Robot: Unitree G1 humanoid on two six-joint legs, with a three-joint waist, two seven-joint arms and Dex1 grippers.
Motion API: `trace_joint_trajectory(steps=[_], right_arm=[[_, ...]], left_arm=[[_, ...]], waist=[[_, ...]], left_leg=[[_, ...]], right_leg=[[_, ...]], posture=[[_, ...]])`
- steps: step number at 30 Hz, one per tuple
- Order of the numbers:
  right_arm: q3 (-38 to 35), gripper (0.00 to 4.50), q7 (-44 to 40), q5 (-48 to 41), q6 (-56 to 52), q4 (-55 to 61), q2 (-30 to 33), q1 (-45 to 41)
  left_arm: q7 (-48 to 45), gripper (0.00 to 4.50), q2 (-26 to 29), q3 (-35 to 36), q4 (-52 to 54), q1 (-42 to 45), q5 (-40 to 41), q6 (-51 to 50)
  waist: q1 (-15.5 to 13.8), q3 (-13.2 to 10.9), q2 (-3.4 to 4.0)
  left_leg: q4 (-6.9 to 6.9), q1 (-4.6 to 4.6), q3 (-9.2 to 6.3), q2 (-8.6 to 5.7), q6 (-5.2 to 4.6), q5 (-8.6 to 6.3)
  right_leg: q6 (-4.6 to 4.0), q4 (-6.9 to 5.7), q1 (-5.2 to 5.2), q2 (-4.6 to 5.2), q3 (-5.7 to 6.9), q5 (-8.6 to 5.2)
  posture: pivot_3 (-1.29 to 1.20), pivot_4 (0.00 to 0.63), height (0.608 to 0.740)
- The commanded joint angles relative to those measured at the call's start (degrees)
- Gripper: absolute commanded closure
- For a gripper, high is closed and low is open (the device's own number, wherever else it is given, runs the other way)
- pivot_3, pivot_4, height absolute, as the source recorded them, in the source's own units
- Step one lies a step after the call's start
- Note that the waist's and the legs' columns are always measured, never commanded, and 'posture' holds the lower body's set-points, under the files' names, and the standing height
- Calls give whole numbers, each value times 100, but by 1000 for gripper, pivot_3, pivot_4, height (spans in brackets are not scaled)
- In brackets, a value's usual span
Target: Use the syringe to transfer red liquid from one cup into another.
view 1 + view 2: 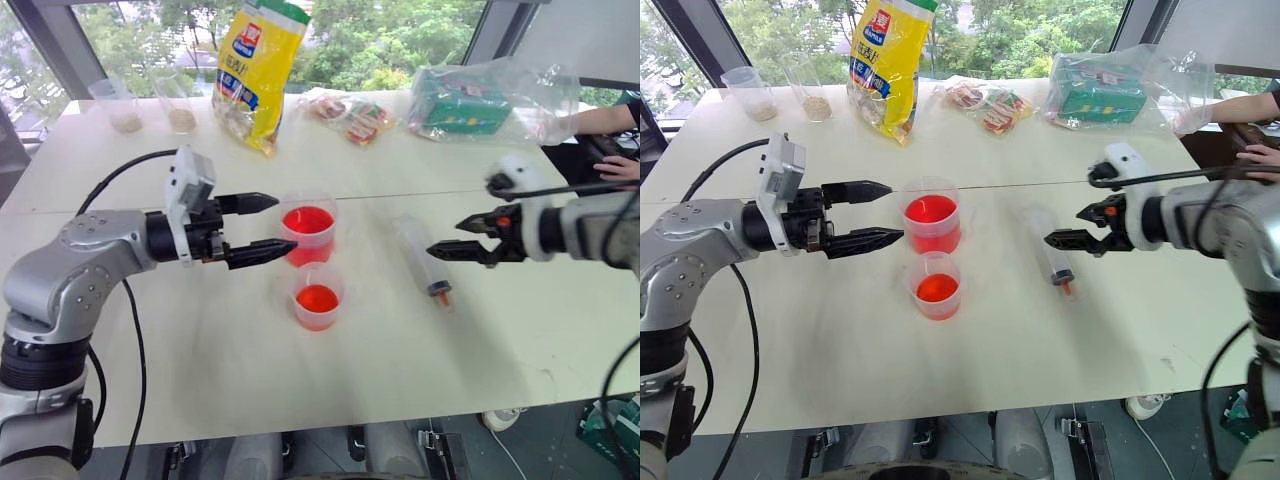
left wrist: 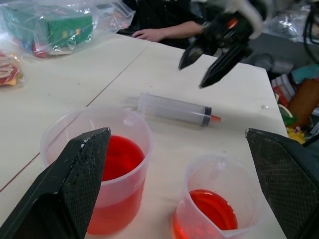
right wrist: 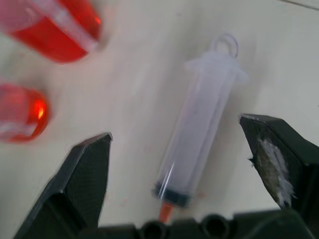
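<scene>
The syringe (image 1: 420, 255) lies flat on the white table, its orange tip toward the front edge and its barrel empty. To its left stands the wider cup (image 1: 308, 228), partly filled with red liquid (image 1: 307, 220). In front of it sits the smaller cup (image 1: 318, 295), also holding some red liquid. My left gripper (image 1: 283, 224) is open and level, its fingertips just left of the wider cup, touching nothing. My right gripper (image 1: 444, 238) hovers open just above and right of the syringe (image 3: 199, 134), which shows between its fingers (image 3: 84, 184), apart from them.
At the back of the table stand a yellow bag (image 1: 255, 70), two tumblers with beige powder (image 1: 125, 105), snack packets (image 1: 350, 115) and a green box in a clear bag (image 1: 470, 100). A person's hand (image 1: 620, 165) rests at the far right edge.
</scene>
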State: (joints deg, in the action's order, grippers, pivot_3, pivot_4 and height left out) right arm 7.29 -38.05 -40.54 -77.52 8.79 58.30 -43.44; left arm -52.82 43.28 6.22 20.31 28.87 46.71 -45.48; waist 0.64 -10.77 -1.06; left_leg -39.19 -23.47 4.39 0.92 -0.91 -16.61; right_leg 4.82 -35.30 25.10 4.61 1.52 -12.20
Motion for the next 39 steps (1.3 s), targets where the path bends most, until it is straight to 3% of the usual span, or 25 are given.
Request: trace_joint_trajectory(steps=[1, 7, 17, 23, 25, 28, 32, 35, 39], right_arm=[[460, 69, -101, 530, 239, -602, -261, -361], [1315, 69, -432, 1363, 837, -1700, -947, -788], [1764, 69, -905, 2231, 1347, -2845, -1695, -1201], [1876, 2931, -1052, 2455, 1238, -2465, -1935, -996], [1808, 3108, -1058, 2480, 1178, -2319, -1958, -932], [1637, 3108, -970, 2573, 1124, -2063, -1924, -930], [773, 3108, -806, 2447, 1451, -1531, -1846, -1095], [-397, 3108, -614, 1901, 2052, -1111, -2294, -1250], [-1348, 3108, -142, 1353, 2875, -912, -3346, -1477]], left_arm=[[64, 0, -60, 64, 124, 30, -7, 117], [187, 0, -71, 185, 325, -168, 67, 82], [385, 0, -112, 282, 487, -366, 80, 117], [181, 0, 77, 447, 353, -414, 7, 238], [127, 0, 141, 428, 218, -319, -101, 334], [51, 0, 225, 464, -75, -61, -133, 416], [-18, 0, 255, 532, -587, 389, -171, 501], [-19, 0, 257, 617, -853, 671, -137, 488], [-193, 0, 391, 708, -1166, 859, -179, 527]], waist=[[-7, 0, 0], [13, 0, 0], [14, 2, -2], [48, 4, -4], [52, 4, -3], [35, 5, -3], [20, 2, 1], [18, 2, 1], [44, 2, 1]], left_leg=[[0, -1, 0, 0, 0, 0], [1, -2, 1, 0, -1, 0], [0, 2, -1, 0, 0, 0], [1, 8, -1, 2, 2, 1], [1, 10, 0, 3, 2, 1], [1, 11, -4, 3, 6, 3], [1, 2, -3, 1, 9, 5], [2, -1, 0, 1, 8, 5], [6, 0, -1, 3, 10, 5]], right_leg=[[0, 0, 0, -1, 1, 0], [18, -1, 2, -2, 1, 10], [20, -5, -1, -2, 3, 12], [21, -10, -4, -5, 4, 13], [21, -16, -3, -7, 4, 13], [21, -21, -3, -8, 11, 13], [22, -22, 7, -6, 9, 13], [24, -21, 9, -5, 8, 14], [25, -25, 11, -8, 10, 15]], posture=[[0, 150, 740], [0, 150, 740], [0, 150, 740], [0, 150, 740], [0, 150, 740], [0, 150, 740], [0, 150, 740], [0, 150, 740], [0, 150, 740]])
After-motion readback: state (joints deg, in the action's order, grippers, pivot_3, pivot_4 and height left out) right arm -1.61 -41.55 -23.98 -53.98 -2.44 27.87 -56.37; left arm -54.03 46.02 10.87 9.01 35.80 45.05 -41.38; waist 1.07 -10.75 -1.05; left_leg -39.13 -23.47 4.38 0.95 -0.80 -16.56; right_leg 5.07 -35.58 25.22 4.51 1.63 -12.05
